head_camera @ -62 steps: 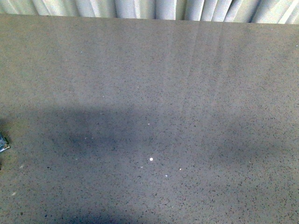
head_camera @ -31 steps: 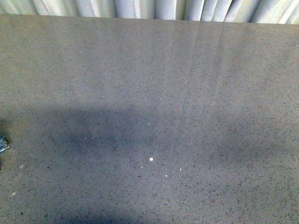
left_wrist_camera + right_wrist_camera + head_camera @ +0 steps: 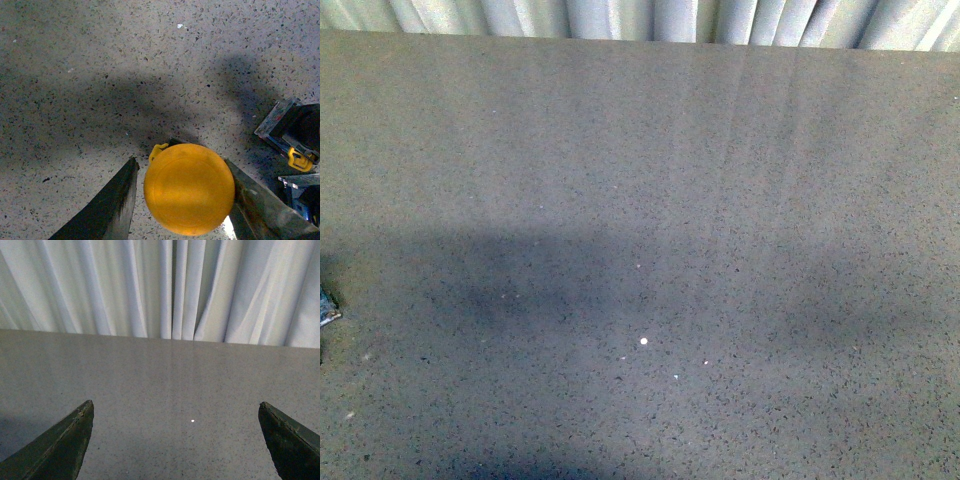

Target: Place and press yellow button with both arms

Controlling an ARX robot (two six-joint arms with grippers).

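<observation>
No text, label, brand, number or sign can be read anywhere.

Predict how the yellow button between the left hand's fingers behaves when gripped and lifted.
The yellow button's smooth domed cap would probably slip if pinched on its curve. It looks like hard plastic, so likely stiff and light. Its base hides under the cap, so it may tip when pushed.

Speckled table (image 3: 720,200) (curtain (image 3: 620,18) behind)
</observation>
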